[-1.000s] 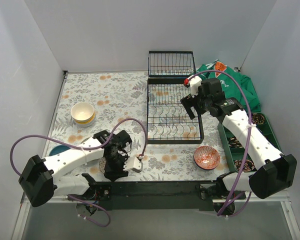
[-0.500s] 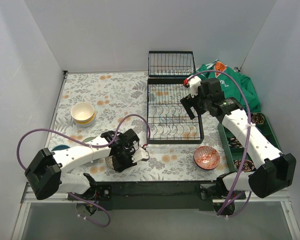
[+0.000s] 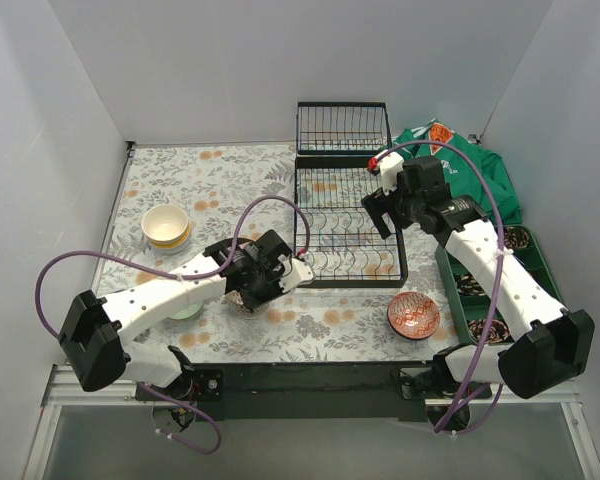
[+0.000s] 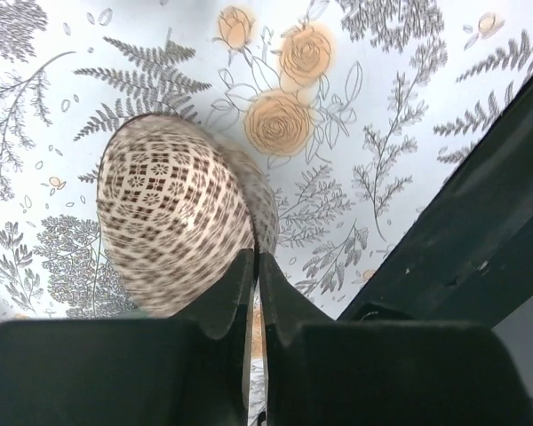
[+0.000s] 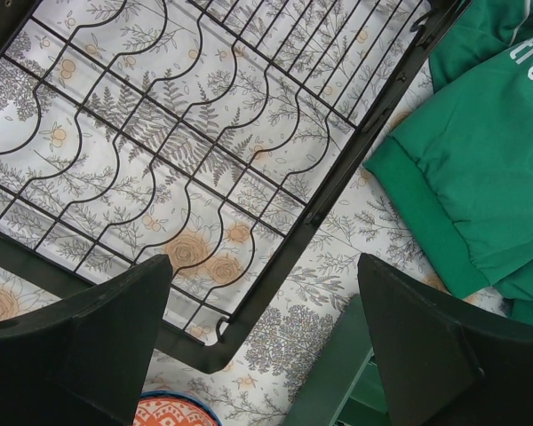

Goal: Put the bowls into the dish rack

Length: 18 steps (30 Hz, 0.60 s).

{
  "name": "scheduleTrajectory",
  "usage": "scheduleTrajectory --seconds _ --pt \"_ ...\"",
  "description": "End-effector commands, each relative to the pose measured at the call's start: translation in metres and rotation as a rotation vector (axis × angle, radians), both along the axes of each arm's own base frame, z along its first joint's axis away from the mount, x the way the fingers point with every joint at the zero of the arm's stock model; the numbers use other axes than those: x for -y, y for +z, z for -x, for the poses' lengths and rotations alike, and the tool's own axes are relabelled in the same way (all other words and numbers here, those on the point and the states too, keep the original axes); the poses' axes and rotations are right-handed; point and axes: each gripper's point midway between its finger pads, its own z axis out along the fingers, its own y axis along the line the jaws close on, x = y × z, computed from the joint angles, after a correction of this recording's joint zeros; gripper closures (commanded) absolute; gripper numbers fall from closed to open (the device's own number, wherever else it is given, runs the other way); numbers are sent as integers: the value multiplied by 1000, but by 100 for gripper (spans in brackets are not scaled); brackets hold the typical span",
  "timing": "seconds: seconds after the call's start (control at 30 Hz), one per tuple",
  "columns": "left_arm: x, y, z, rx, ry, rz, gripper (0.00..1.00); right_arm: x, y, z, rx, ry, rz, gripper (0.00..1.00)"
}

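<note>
The left arm [image 3: 170, 295] stretches low toward the right, its left gripper [image 4: 254, 259] pinching the rim of a tilted brown patterned ceramic bowl [image 4: 173, 222] near the front left corner of the black wire dish rack [image 3: 350, 284]; the right gripper [image 3: 378, 212] hovers over the rack, jaws spread wide.

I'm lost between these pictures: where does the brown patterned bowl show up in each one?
Top external: the brown patterned bowl shows lower centre-left, beside the dish rack's near corner.
Left wrist: left of centre, rim pinched in the left gripper.
Right wrist: not in it.
Shared landmark: the floral tablecloth.
</note>
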Motion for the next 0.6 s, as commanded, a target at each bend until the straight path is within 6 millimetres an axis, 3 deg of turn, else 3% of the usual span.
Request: scheduleTrajectory --seconds 0.0,0.37,0.5,0.57 --pt "2 12 -12 59 60 3 100 2 24 1 68 -4 -30 6" --pt "-16 -14 4 27 41 -29 100 7 18 14 63 -6 -33 7" --pt "-25 -28 4 52 56 -48 86 11 13 21 59 -10 -28 7" --pt "-30 -32 0 88 68 -56 71 12 12 24 61 -10 -29 7"
